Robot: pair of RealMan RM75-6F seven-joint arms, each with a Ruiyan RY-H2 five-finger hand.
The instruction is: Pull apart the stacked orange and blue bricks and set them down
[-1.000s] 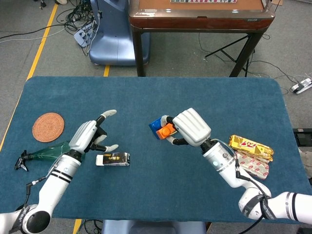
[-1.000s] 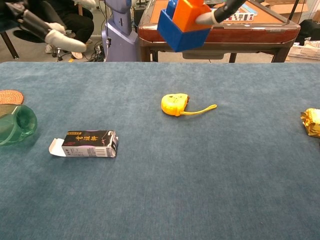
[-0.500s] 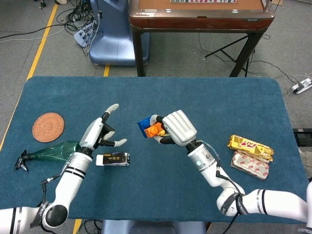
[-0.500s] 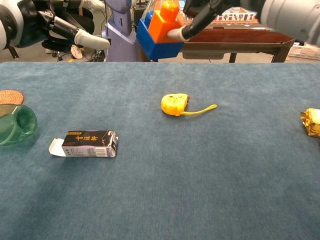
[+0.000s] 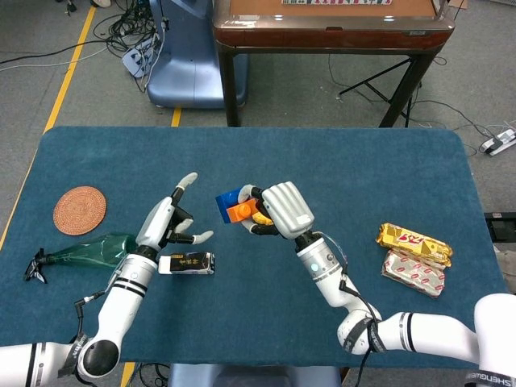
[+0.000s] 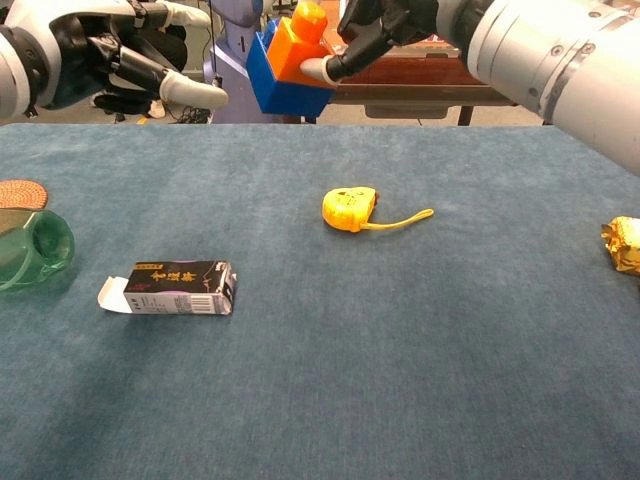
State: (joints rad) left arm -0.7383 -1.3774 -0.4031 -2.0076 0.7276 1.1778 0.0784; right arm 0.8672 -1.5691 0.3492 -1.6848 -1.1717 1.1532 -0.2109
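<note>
My right hand (image 5: 284,208) holds the stacked bricks in the air above the table's middle. The orange brick (image 5: 240,212) (image 6: 301,42) sits plugged onto the blue brick (image 5: 227,200) (image 6: 280,84); they are still joined. In the chest view the right hand (image 6: 385,25) grips the orange brick from the right. My left hand (image 5: 171,222) (image 6: 110,62) hovers a short way to the left of the stack, fingers spread and empty, fingertips pointing toward the blue brick without touching it.
A small black carton (image 5: 186,263) (image 6: 170,288) lies under the left hand. A yellow tape measure (image 6: 351,209) lies mid-table. A green bottle (image 5: 89,250) and a cork coaster (image 5: 79,210) sit at the left; two snack packs (image 5: 414,256) at the right.
My right hand has carried the stacked bricks leftward toward the left hand. The left hand has moved right, closing the gap to the stack.
</note>
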